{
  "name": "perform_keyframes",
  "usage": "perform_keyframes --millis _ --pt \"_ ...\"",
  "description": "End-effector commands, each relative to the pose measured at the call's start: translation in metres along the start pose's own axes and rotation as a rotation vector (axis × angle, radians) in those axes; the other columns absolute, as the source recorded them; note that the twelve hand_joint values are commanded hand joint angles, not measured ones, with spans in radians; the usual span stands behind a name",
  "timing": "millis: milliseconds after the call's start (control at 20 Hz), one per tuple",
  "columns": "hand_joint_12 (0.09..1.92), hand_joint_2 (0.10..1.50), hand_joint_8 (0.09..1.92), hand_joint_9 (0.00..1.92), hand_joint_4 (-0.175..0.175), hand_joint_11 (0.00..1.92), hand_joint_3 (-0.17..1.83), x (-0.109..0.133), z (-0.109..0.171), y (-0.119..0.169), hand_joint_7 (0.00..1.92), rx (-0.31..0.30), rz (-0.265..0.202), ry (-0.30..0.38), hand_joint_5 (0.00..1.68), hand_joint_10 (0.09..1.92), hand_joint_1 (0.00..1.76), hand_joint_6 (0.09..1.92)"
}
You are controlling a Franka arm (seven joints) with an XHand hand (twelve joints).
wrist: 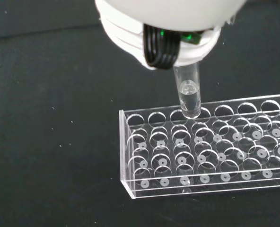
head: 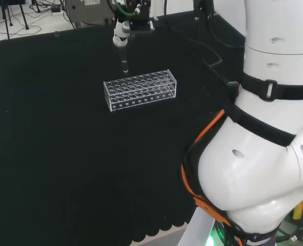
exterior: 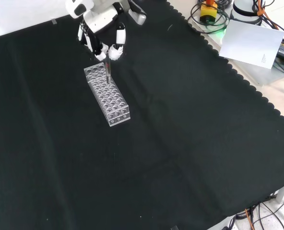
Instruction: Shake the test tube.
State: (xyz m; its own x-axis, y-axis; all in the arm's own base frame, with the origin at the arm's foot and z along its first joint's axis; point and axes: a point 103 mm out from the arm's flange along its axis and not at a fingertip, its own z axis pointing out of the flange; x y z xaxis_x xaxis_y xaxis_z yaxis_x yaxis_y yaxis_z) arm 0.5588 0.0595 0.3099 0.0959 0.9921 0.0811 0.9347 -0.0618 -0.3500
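Observation:
A clear test tube hangs upright from the hand, whose fingers pinch its upper end. A little clear liquid sits in the tube's rounded bottom. In the head view the tube hangs just beyond the far edge of the clear rack, its tip slightly above the rack's top. In the front view the tube points down over the rack's upper end. The wrist view shows the tip level with the back row of holes in the rack. The hand shows at the head view's top.
Black cloth covers the bench on all sides of the rack. The arm's white links stand at the head view's right. A white sheet and cables lie past the cloth's scalloped edge at the front view's upper right.

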Motion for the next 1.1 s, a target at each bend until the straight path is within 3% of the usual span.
perform_keyframes --millis 50,400,900,1100 --pt "1.2 0.63 0.51 1.47 -0.175 0.74 0.59 -0.002 -0.009 -0.01 1.47 -0.012 0.002 0.02 1.38 0.09 1.43 0.41" --pt "1.2 0.63 0.51 1.48 -0.175 0.74 0.6 0.01 -0.015 -0.018 1.48 -0.026 -0.015 0.037 1.38 0.09 1.43 0.41" --pt "1.2 0.62 0.5 1.48 -0.175 0.74 0.6 0.06 -0.022 -0.024 1.48 -0.039 -0.11 0.039 1.38 0.09 1.43 0.4" --pt "1.2 0.62 0.5 1.48 -0.175 0.74 0.6 0.057 -0.024 -0.023 1.48 -0.043 -0.096 0.023 1.38 0.09 1.43 0.4"
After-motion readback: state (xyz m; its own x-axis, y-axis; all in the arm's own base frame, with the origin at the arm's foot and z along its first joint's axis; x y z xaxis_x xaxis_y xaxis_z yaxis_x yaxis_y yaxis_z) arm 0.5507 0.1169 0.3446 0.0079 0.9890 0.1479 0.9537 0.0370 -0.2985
